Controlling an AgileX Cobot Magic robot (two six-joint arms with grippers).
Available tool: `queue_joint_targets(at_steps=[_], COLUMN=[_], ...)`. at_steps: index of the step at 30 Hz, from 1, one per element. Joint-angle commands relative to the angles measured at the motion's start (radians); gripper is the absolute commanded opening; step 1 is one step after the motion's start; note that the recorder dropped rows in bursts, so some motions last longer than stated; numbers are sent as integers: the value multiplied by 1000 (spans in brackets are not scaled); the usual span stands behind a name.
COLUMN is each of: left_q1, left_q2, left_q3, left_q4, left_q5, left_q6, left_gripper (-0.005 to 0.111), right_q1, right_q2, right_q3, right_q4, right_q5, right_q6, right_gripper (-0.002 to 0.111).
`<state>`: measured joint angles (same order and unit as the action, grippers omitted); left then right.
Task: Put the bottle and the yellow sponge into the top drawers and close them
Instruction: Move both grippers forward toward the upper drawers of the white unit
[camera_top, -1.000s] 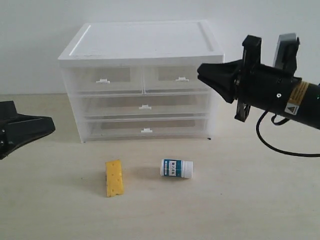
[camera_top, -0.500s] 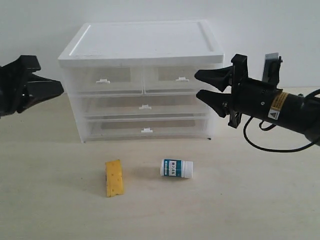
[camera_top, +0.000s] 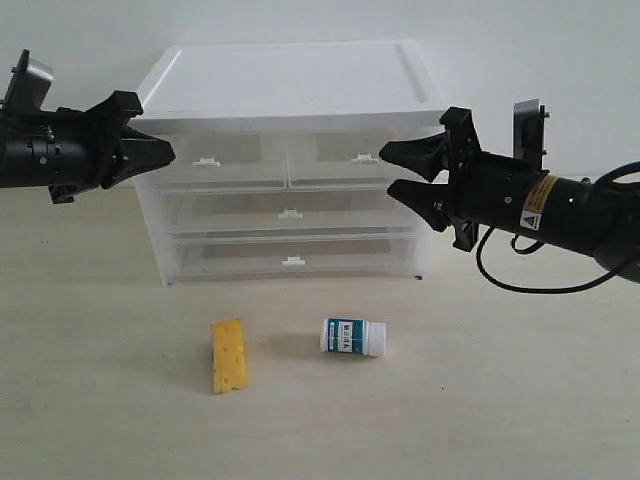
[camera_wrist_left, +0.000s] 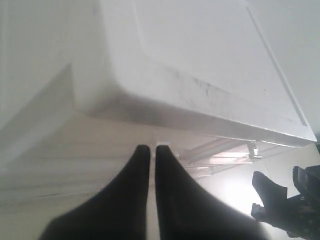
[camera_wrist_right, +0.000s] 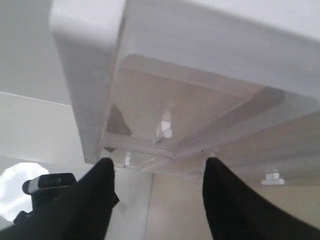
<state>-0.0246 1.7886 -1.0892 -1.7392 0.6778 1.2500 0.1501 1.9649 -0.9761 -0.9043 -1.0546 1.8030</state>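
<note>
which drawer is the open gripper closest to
The top right drawer: the right gripper, jaws apart, hangs by its handle. The shut left gripper is by the top left drawer.

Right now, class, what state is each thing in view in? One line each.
left hand, shut, holding nothing
right hand, open, holding nothing
top left drawer, closed
top right drawer, closed
middle drawer, closed
bottom drawer, closed
bottle, capped, lying on its side
yellow sponge, lying flat
</note>
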Motion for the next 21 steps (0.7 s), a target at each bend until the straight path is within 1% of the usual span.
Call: queue_joint_targets(at_steps=[1,8,12,14,17,21], left_q1=[1,1,1,1,1,1], left_q2=[5,5,5,5,5,5], left_q3=[-33,-52,-52,-52,-52,-52], left_q4=[-5,-5,-5,-5,-5,-5], left_q5=[-14,-16,-23,-24,-24,-25], left_q6=[-3,2,2,4,4,4], left_gripper=[4,4,4,4,4,4], right_q1=[0,10,52,74,89,89], right_q2=[1,1,1,1,1,1], right_q3=[-15,-15,-39,-61,-88,-93], right_q4=[-7,22,35,38,36,64], right_q5=[43,43,44,71,173,173], right_q6=[-26,-36,-49,-49,-51,-82], right_gripper=[48,48,48,48,48,47])
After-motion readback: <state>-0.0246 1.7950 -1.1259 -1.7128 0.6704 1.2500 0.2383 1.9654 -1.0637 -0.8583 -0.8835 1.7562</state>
